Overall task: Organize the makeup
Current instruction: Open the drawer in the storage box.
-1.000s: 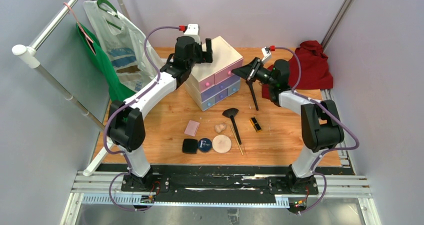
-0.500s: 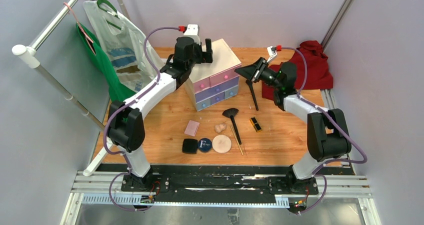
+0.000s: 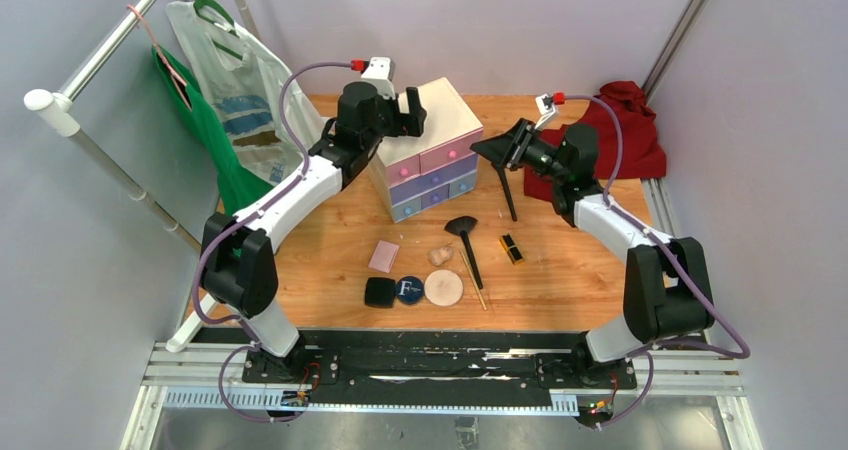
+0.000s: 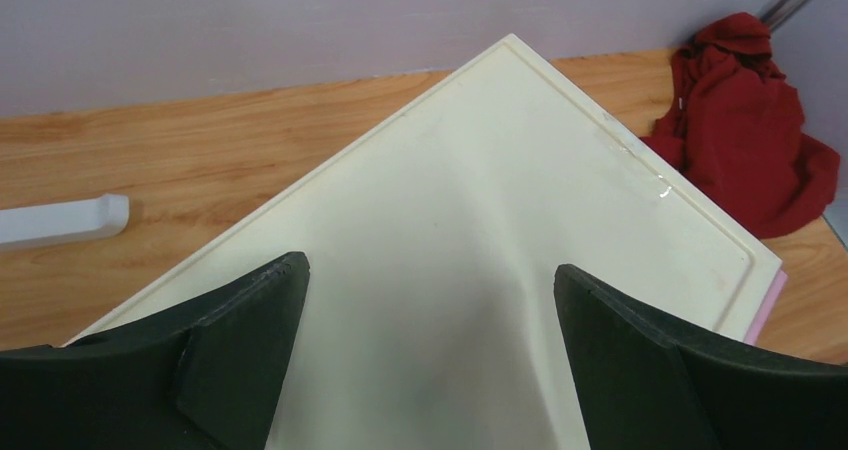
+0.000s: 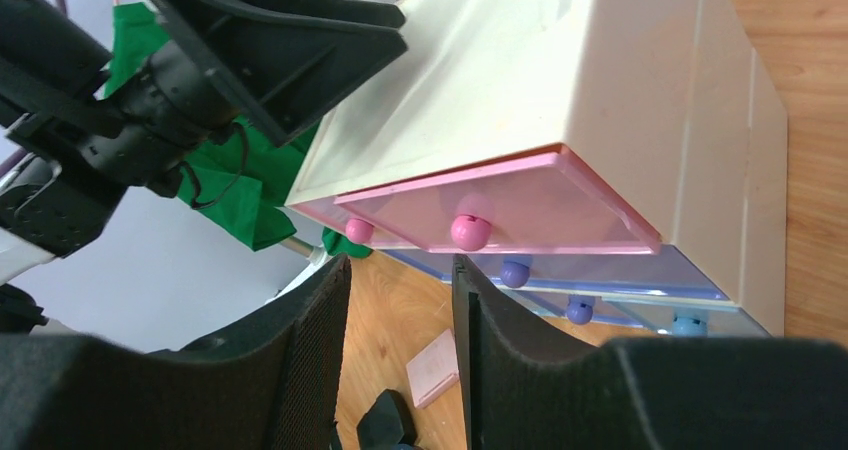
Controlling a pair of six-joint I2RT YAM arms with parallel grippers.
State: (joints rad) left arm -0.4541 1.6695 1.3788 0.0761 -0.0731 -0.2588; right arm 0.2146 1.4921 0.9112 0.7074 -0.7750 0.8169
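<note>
Landmark: the chest (image 3: pixel 432 150) of drawers, at the back of the table (image 3: pixel 570 290); every place below was taken from it.
Just changed: within the last second the chest was turned a little and shifted toward the left arm's side. The right arm's elbow was swung outward, while its tip was kept just off the chest's front right corner.
Left gripper (image 3: pixel 408 118): held over the chest's top, jaws spread wide, with only the cream top seen between them. Whether the top was actually pressed could not be told.
Right gripper (image 5: pixel 400 270): fingers part open and nothing held. It was lined up just below the pink knob (image 5: pixel 470 232) of the top drawer (image 5: pixel 540 205).
Drawers: all were seen shut.
Makeup, in front of the chest: the pink square (image 3: pixel 383 256), sponge (image 3: pixel 438 256) and brush (image 3: pixel 465 240) were noted close in. The black compact (image 3: pixel 379 292), navy compact (image 3: pixel 408 290) and puff (image 3: pixel 443 287) were laid side by side further forward. The lipstick (image 3: pixel 512 249) was off to the front right, and a dark pencil (image 3: pixel 507 192) was nearest the chest's right corner.
Makeup, status: none was moved in that second and nothing was stowed.
Meaning for the task: the chest appeared to be squared up and steadied so the top drawer could be pulled. Sorting was judged not yet begun.
Risk: the knob being small and round, a slip off it was judged likely unless the chest was held down.
</note>
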